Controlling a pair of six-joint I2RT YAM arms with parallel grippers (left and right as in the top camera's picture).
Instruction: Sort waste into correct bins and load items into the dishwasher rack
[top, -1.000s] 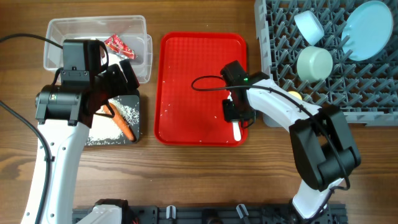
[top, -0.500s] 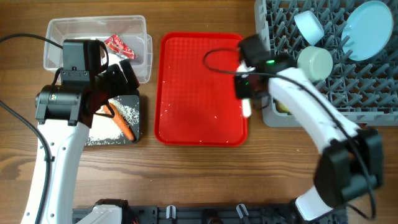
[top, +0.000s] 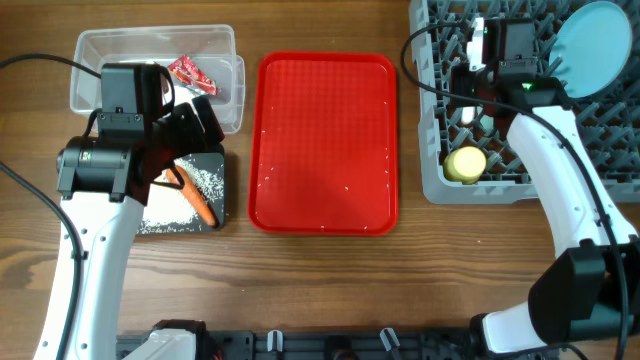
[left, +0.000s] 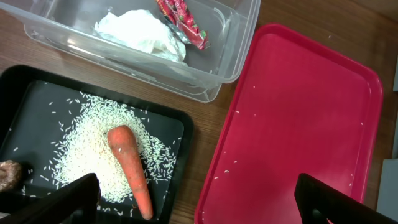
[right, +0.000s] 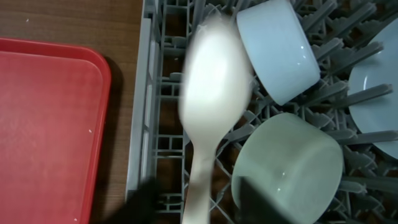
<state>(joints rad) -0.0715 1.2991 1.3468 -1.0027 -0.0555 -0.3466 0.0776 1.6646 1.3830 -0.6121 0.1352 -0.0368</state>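
Observation:
My right gripper (right: 198, 196) hangs over the left part of the grey dishwasher rack (top: 600, 170), its blurred fingers apart on either side of the white spoon's (right: 211, 93) handle, with gaps. Below it lie the light blue bowl (right: 277, 46), the mint green bowl (right: 289, 168) and the light blue plate (top: 590, 35). The yellow cup (top: 465, 163) lies in the rack's front left. My left gripper (left: 199, 205) is open and empty above the black tray (left: 180, 130), which holds the carrot (left: 130, 168), rice (left: 81, 149) and a brown scrap (left: 7, 174). The clear tub (top: 100, 50) holds the napkin (left: 143, 31) and the red wrapper (left: 183, 18).
The flat red serving tray (top: 325, 140) lies between the bins and the rack, with a few stray rice grains on it. Bare wooden table runs along the front edge. The right arm's cable loops over the rack's left rim.
My right gripper has carried the spoon from the red tray's right edge up and right to above the rack, and its fingers now look spread. The left arm has not moved.

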